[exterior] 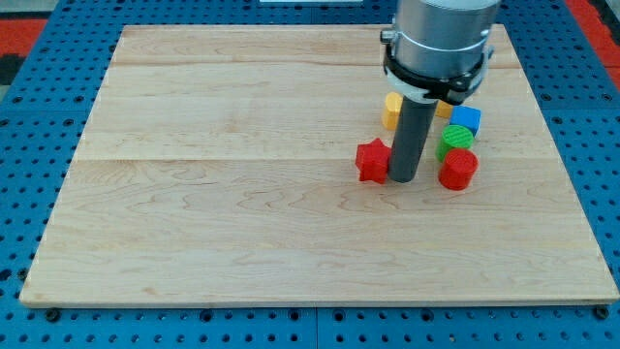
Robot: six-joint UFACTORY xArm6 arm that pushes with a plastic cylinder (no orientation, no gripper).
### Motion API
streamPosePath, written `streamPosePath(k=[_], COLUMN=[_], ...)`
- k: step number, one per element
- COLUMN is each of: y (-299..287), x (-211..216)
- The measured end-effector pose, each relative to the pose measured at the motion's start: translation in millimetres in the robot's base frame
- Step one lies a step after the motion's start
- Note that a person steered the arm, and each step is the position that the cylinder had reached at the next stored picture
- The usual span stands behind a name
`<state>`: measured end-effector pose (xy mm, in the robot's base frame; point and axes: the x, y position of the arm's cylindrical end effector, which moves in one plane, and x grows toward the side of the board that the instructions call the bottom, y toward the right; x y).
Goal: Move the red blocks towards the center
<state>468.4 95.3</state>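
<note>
A red star-shaped block lies right of the board's middle. A red round block lies further to the view's right. My tip rests on the board between the two, touching or almost touching the red star's right side. The rod and the arm's grey body rise above it and hide part of the blocks behind.
A green block sits just above the red round block, a blue cube above that. A yellow block lies left of them, partly hidden by the rod. The wooden board lies on a blue pegboard.
</note>
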Motion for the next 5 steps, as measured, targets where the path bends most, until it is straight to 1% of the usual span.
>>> streamPosePath(k=[1,2,3,4,5], y=[6.2,97.1,95.7,21.6,34.9], x=[31.8,34.0,9.6,-17.5,-13.4])
